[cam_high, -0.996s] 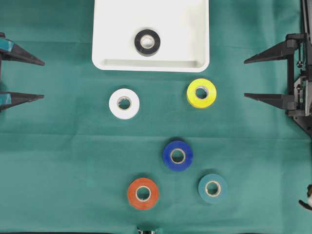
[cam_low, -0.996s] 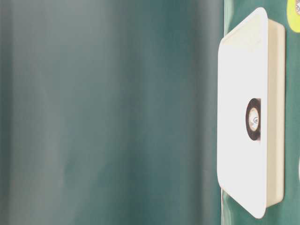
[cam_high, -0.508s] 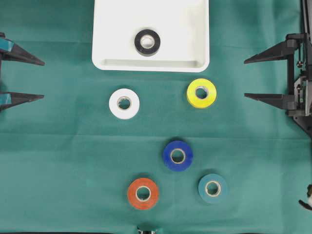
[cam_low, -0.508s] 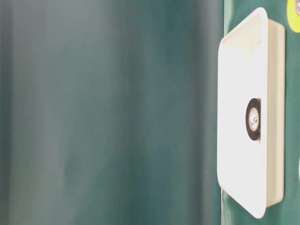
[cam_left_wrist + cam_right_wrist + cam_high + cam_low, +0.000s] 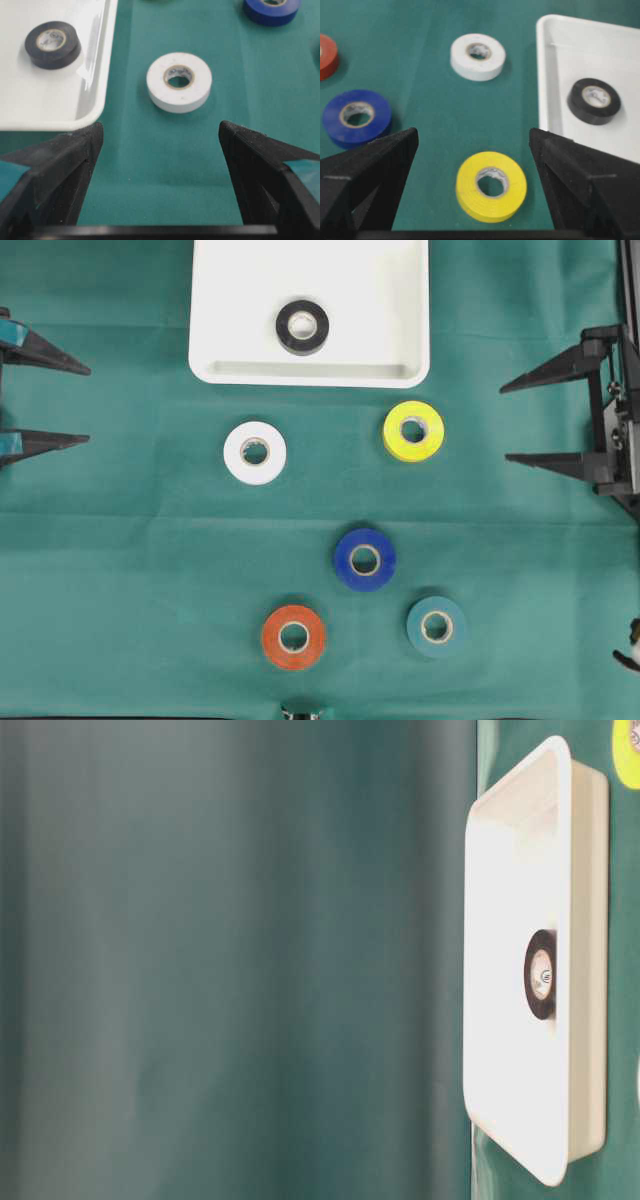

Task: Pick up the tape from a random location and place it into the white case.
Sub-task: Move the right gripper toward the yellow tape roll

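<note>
The left gripper (image 5: 82, 405) waits at the counter's left edge, jaws spread and empty. The right gripper (image 5: 506, 422) sits opposite, likewise spread wide and holding nothing. Between them on the green cloth (image 5: 130, 570) lie white tape (image 5: 255, 452), yellow tape (image 5: 414, 430), blue tape (image 5: 365, 559), orange tape (image 5: 294, 637) and teal tape (image 5: 436, 626). The black tape (image 5: 303, 327) already lies inside the white case (image 5: 230, 300).
</note>
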Controlling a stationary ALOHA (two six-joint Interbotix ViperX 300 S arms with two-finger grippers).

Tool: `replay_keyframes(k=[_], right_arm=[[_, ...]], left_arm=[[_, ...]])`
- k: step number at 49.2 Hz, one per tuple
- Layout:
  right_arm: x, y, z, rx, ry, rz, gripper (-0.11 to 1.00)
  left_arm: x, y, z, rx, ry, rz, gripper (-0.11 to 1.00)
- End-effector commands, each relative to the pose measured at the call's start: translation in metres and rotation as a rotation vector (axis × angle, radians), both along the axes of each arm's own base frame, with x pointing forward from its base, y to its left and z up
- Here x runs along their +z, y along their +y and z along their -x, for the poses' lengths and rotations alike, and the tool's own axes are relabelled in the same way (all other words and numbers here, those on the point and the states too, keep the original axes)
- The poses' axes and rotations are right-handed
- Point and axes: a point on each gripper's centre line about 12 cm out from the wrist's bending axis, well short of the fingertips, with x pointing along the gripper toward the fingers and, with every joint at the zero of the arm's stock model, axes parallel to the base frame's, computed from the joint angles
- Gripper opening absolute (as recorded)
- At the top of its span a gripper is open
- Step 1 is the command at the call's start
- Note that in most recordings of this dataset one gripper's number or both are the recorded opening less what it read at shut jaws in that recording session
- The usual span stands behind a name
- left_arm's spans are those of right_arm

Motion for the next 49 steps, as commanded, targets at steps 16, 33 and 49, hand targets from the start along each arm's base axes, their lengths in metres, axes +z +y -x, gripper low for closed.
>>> replay_keyframes(k=[16, 33, 49], right_arm=[[0.011, 0.002, -0.003, 0.007, -0.008, -0.002, 0.89], [0.012, 0.002, -0.006, 0.007, -0.017, -0.004, 0.89], [0.018, 0.003, -0.035, 0.005, -0.019, -0.011, 0.89]], left_arm=[[0.004, 0.0, -0.002, 0.002, 0.001, 0.002, 0.93], [0.004, 0.0, -0.002, 0.002, 0.0, 0.002, 0.93], [0.005, 0.0, -0.002, 0.002, -0.008, 0.003, 0.93]])
